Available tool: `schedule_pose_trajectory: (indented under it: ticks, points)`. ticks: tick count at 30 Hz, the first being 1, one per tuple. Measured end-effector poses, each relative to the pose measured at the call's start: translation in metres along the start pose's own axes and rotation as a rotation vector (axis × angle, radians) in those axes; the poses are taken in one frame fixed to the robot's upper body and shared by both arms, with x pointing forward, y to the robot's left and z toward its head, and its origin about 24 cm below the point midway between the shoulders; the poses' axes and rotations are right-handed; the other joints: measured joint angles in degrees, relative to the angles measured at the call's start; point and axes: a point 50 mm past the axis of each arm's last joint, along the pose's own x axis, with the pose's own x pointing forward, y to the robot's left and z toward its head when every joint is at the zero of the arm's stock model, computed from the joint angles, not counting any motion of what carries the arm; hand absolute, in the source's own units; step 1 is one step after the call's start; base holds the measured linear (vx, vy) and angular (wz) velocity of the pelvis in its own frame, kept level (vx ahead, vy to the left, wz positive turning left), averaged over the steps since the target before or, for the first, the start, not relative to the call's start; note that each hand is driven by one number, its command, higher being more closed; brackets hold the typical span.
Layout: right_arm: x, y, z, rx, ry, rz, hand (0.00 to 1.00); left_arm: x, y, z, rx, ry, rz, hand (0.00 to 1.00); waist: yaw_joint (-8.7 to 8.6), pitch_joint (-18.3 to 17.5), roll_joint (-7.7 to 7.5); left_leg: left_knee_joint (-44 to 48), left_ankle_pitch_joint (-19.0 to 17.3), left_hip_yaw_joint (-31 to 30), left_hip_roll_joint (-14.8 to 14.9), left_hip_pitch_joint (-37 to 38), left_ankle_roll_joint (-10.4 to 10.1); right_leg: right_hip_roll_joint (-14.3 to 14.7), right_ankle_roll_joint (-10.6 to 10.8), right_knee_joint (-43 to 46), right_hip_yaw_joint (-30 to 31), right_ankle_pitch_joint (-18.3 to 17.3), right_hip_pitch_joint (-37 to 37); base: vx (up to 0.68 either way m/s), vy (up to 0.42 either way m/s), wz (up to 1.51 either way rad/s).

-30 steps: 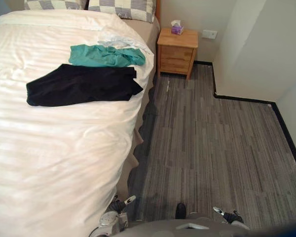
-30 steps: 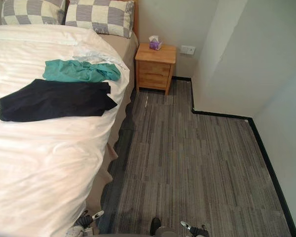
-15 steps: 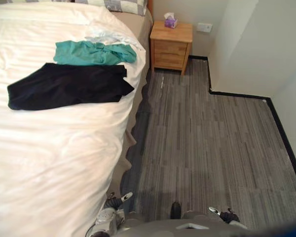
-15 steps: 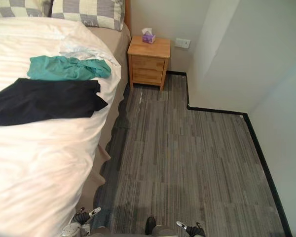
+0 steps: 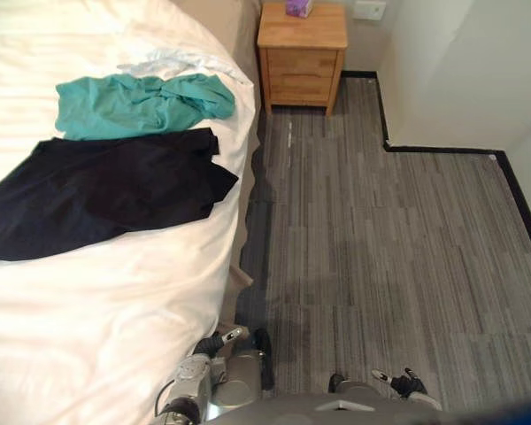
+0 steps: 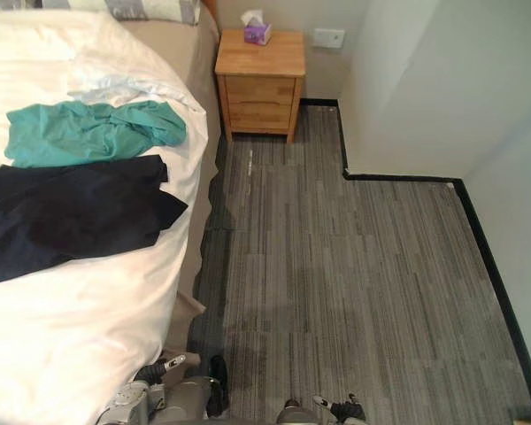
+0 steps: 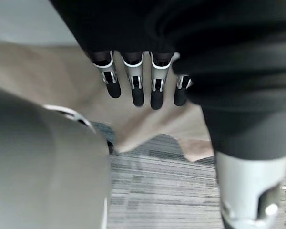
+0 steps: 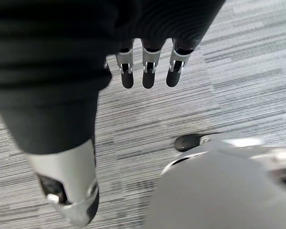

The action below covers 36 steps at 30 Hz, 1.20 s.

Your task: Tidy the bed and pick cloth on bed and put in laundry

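Three cloths lie on the white bed near its right edge. Nearest is a flat black cloth; beyond it sits a crumpled teal cloth, then a small white cloth. My left hand hangs low beside the bed's skirt, fingers straight, open and holding nothing; it also shows at the lower edge as my left hand. My right hand hangs over the grey floor, open and holding nothing, seen low as my right hand. Both hands are well short of the cloths.
A wooden nightstand with a purple tissue box stands by the head of the bed. A white wall corner with black skirting juts in at the right. Grey striped carpet lies between bed and wall.
The whole picture has shifted: the camera has moved towards the bed's head, so the cloths and nightstand look nearer. The cloths lie as before and both hands still hang low.
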Motion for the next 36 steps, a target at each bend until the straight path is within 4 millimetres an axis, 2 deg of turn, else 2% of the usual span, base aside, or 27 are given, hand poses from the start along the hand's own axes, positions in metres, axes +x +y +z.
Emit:
schedule_pose_trajectory:
  ticks: [1, 2, 3, 4, 5, 7, 8, 9, 11, 13, 14, 15, 18, 19, 21, 22, 24, 25, 26, 27, 29, 30, 32, 33, 34, 35, 36]
  points:
    - [0.001, -0.006, 0.005, 0.000, -0.020, -0.009, 0.00, -0.002, -0.007, -0.008, -0.006, 0.027, -0.014, 0.00, -0.33, -0.7, 2.06, -4.0, 1.3, -1.2, 0.4, 2.0, 2.9, 1.2, 1.2, 8.0, 0.9, -2.5, -3.2, 0.18, 0.074, -0.58]
    - [0.002, -0.003, 0.008, -0.008, -0.027, 0.002, 0.00, -0.002, -0.003, -0.009, 0.016, 0.033, -0.011, 0.00, -0.10, -0.4, 1.32, -6.6, 0.4, -0.2, 0.0, 5.3, 2.1, -0.5, 3.6, 21.3, 1.5, -4.4, -8.6, 0.20, 0.064, -0.53]
    - [0.002, -0.002, 0.011, -0.011, -0.035, 0.004, 0.00, -0.002, -0.001, -0.009, 0.025, 0.035, -0.008, 0.00, -0.59, -0.2, 0.75, -7.6, 0.2, -0.1, -0.6, 7.1, 2.1, -1.3, 4.7, 28.7, 2.2, -3.8, -11.6, 0.27, 0.015, -0.11]
    - [0.001, 0.001, 0.012, -0.013, -0.046, 0.011, 0.00, -0.002, 0.002, -0.011, 0.047, 0.047, -0.005, 0.00, -1.85, 0.5, 0.00, -9.0, -0.7, -0.5, -1.4, 10.6, 2.5, -3.0, 6.3, 40.7, 2.2, 0.1, -15.9, 0.33, 0.011, 0.12]
    - [0.000, 0.002, 0.009, -0.013, -0.040, 0.014, 0.00, -0.002, 0.004, -0.013, 0.063, 0.053, -0.003, 0.00, -2.42, 0.6, -0.28, -8.9, -1.8, -0.8, -1.6, 12.8, 3.2, -4.0, 5.3, 47.4, 2.0, 0.9, -17.9, 0.46, -0.009, 0.17]
    - [0.000, 0.004, 0.012, -0.007, -0.051, 0.016, 0.00, -0.003, 0.006, -0.017, 0.074, 0.067, 0.015, 0.00, -3.01, 1.0, -0.46, -8.7, -3.3, -1.8, -0.9, 17.3, 3.3, -4.9, 0.9, 55.5, -1.2, -4.9, -21.1, 0.42, -0.067, 0.22]
    - [0.001, 0.000, 0.016, -0.013, -0.065, 0.009, 0.00, -0.004, 0.004, -0.021, 0.071, 0.080, 0.026, 0.00, -3.79, 1.4, 0.61, -9.4, -4.2, -2.7, 0.9, 19.9, 2.8, -4.3, -1.0, 55.8, -4.9, -8.5, -23.5, 0.43, -0.160, 0.42]
    - [0.002, -0.003, 0.024, -0.028, -0.095, 0.005, 0.00, -0.004, 0.000, -0.022, 0.065, 0.081, 0.025, 0.00, -4.19, 2.3, 2.20, -9.9, -4.5, -3.5, 3.5, 21.7, 2.4, -2.8, -2.3, 52.1, -8.4, -10.9, -26.1, 0.42, -0.189, 0.42]
    - [0.002, -0.002, 0.031, -0.043, -0.125, 0.011, 0.00, -0.004, -0.003, -0.021, 0.072, 0.072, 0.016, 0.00, -4.32, 2.8, 3.07, -9.5, -4.5, -4.4, 6.3, 22.4, 2.3, -0.5, -2.5, 39.9, -9.8, -10.5, -30.4, 0.40, -0.266, 0.52]
    - [0.001, 0.000, 0.029, -0.048, -0.124, 0.016, 0.00, -0.004, -0.003, -0.020, 0.105, 0.063, 0.010, 0.00, -4.52, 2.4, 2.32, -9.7, -5.2, -6.1, 7.4, 23.4, 0.9, 0.8, -1.2, 18.3, -7.1, -2.9, -30.7, 0.44, -0.364, 0.75]
    - [0.001, -0.005, 0.026, -0.046, -0.114, 0.006, 0.00, -0.004, -0.006, -0.019, 0.129, 0.054, 0.003, 0.00, -5.27, 2.4, 2.92, -10.7, -6.1, -7.6, 8.6, 24.6, -2.7, 2.4, -3.6, 12.6, -7.3, 5.6, -28.7, 0.44, -0.343, 0.44]
    - [0.003, -0.008, 0.035, -0.050, -0.131, -0.006, 0.00, -0.005, -0.014, -0.019, 0.134, 0.045, -0.023, 0.00, -4.20, 2.3, 4.63, -11.4, -6.7, -9.0, 9.0, 24.2, -4.2, 3.4, -3.3, 13.4, -8.0, 4.4, -29.1, 0.49, -0.357, 0.27]
    - [0.004, -0.007, 0.038, -0.038, -0.133, -0.002, 0.00, -0.004, -0.017, -0.018, 0.163, 0.034, -0.030, 0.00, -4.37, 2.4, 4.60, -12.2, -4.0, -10.6, 6.7, 24.9, -4.7, 3.2, -5.8, 20.4, -7.7, -0.7, -30.2, 0.31, -0.206, 0.06]
    - [0.004, -0.006, 0.035, -0.041, -0.122, 0.000, 0.00, -0.004, -0.016, -0.019, 0.162, 0.039, -0.028, 0.00, -4.56, 2.2, 4.62, -12.3, -3.3, -9.5, 7.5, 26.5, -4.6, 3.6, -5.9, 22.7, -8.0, -3.9, -29.6, 0.36, -0.217, 0.14]
    - [0.005, -0.008, 0.031, -0.047, -0.104, -0.006, 0.00, -0.005, -0.017, -0.020, 0.162, 0.036, -0.027, 0.00, -4.52, 2.4, 5.16, -9.0, -3.6, -10.1, 9.2, 26.7, -5.1, 5.1, -5.6, 21.6, -9.1, -6.0, -26.7, 0.28, -0.180, 0.17]
    - [0.004, -0.009, 0.028, -0.057, -0.095, -0.008, 0.00, -0.005, -0.018, -0.020, 0.138, 0.039, -0.021, 0.00, -4.44, 2.4, 5.34, -0.8, -4.4, -11.0, 10.2, 24.0, -6.3, 6.1, -5.7, 19.3, -9.8, -6.3, -23.9, 0.23, -0.161, 0.17]
    - [0.003, -0.014, 0.021, -0.063, -0.084, -0.017, 0.00, -0.005, -0.017, -0.020, 0.095, 0.033, -0.009, 0.00, -4.19, 2.0, 6.37, 17.2, -2.5, -13.3, 11.9, 16.2, -8.3, 8.0, -5.8, 15.4, -10.8, -6.3, -19.4, 0.28, -0.143, 0.13]
    - [0.002, -0.018, 0.019, -0.070, -0.083, -0.025, 0.00, -0.006, -0.018, -0.019, 0.059, 0.022, -0.002, 0.00, -3.97, 2.3, 7.28, 28.2, 3.3, -13.7, 13.3, 11.8, -9.3, 9.4, -6.5, 12.9, -11.0, -6.7, -15.8, 0.32, -0.062, -0.06]
    - [0.002, -0.021, 0.020, -0.075, -0.089, -0.033, 0.00, -0.007, -0.018, -0.017, 0.048, 0.009, 0.001, 0.00, -3.74, 2.6, 7.46, 37.2, 5.2, -12.4, 14.9, 8.3, -8.6, 10.4, -7.8, 10.3, -10.6, -6.9, -12.2, 0.33, -0.045, -0.11]
    - [0.002, -0.021, 0.019, -0.075, -0.084, -0.035, 0.00, -0.006, -0.018, -0.016, 0.047, 0.003, 0.000, 0.00, -3.52, 2.5, 7.67, 40.1, 3.7, -11.4, 15.3, 6.7, -7.9, 10.6, -8.0, 9.4, -10.4, -7.0, -10.6, 0.33, -0.017, -0.28]
    - [0.002, -0.022, 0.017, -0.092, -0.077, -0.036, 0.00, -0.006, -0.019, -0.010, 0.041, -0.024, 0.001, 0.00, -2.53, 2.5, 7.32, 43.2, -3.5, -4.2, 15.5, 1.7, -5.8, 9.6, -8.3, 5.9, -8.2, -7.1, -5.3, 0.34, 0.014, -0.42]
    - [0.002, -0.022, 0.017, -0.097, -0.074, -0.036, 0.00, -0.006, -0.018, -0.008, 0.038, -0.034, 0.001, 0.00, -2.41, 2.6, 7.15, 41.8, -4.8, -2.8, 15.2, 0.4, -5.6, 9.0, -8.0, 5.4, -7.8, -7.1, -4.4, 0.35, 0.082, -0.49]
    - [0.003, -0.019, 0.015, -0.098, -0.058, -0.030, 0.00, -0.005, -0.017, -0.001, 0.033, -0.065, 0.004, 0.00, -1.89, 2.9, 6.27, 29.4, -7.4, 0.0, 11.7, -2.7, -5.1, 6.0, -5.7, 4.1, -6.5, -7.2, -2.0, 0.42, 0.176, -0.47]
    - [0.002, -0.019, 0.012, -0.098, -0.051, -0.026, 0.00, -0.005, -0.018, 0.002, 0.050, -0.080, -0.006, 0.00, -1.37, 3.0, 5.69, 15.9, -6.0, -0.1, 8.3, -2.8, -4.7, 3.9, -3.8, 3.1, -6.1, -7.9, -0.3, 0.49, 0.254, -0.35]
    - [0.002, -0.020, 0.010, -0.098, -0.046, -0.028, 0.00, -0.005, -0.019, 0.002, 0.058, -0.080, -0.012, 0.00, -1.23, 2.8, 5.89, 7.0, -2.4, -0.4, 6.7, -2.7, -4.6, 3.4, -2.7, 2.5, -6.0, -8.4, 0.6, 0.42, 0.245, -0.21]
    - [0.001, -0.022, 0.009, -0.100, -0.044, -0.031, 0.00, -0.005, -0.021, 0.002, 0.064, -0.080, -0.019, 0.00, -1.13, 2.6, 6.17, 2.8, 1.7, -0.7, 6.3, -2.8, -2.3, 3.3, -2.1, 2.0, -6.0, -8.9, 1.3, 0.43, 0.234, 0.13]
    - [0.001, -0.014, 0.004, -0.110, -0.030, -0.008, 0.00, -0.004, -0.017, 0.005, 0.087, -0.087, -0.015, 0.00, -0.96, 1.6, 3.76, -0.2, 2.6, -0.1, 3.1, -0.8, 0.9, 1.0, -1.2, 0.7, -5.7, -8.9, 2.6, 0.43, 0.205, 0.41]
